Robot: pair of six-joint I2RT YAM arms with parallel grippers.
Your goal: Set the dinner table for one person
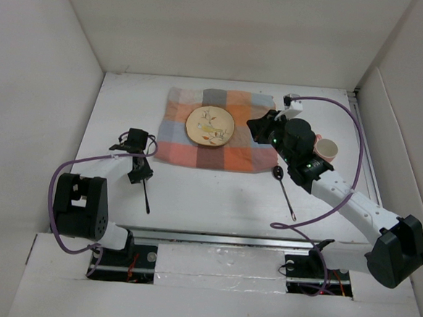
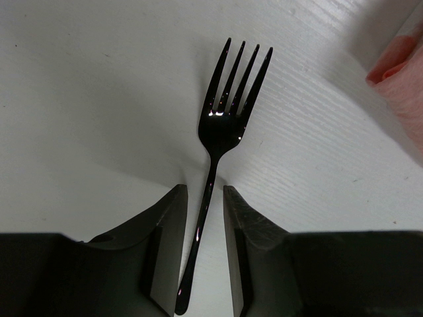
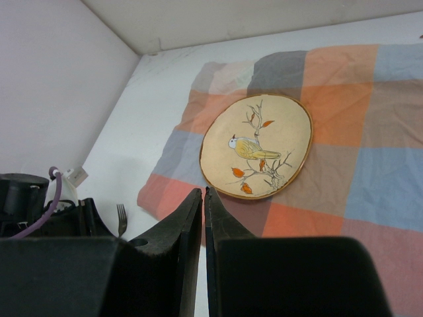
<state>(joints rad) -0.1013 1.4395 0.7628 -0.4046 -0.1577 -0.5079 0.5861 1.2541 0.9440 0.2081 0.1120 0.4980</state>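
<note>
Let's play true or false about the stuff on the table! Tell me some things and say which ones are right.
1. The plate sits on the checked cloth. True.
2. The fork lies on the plate. False: it lies on the bare table, off the cloth.
3. The cup is pink. True.
4. The right jaws hold the spoon. False: the spoon lies on the table, and those jaws are shut on nothing, above the cloth.
5. The fork's handle lies between the left jaws, which stand open. True.
</note>
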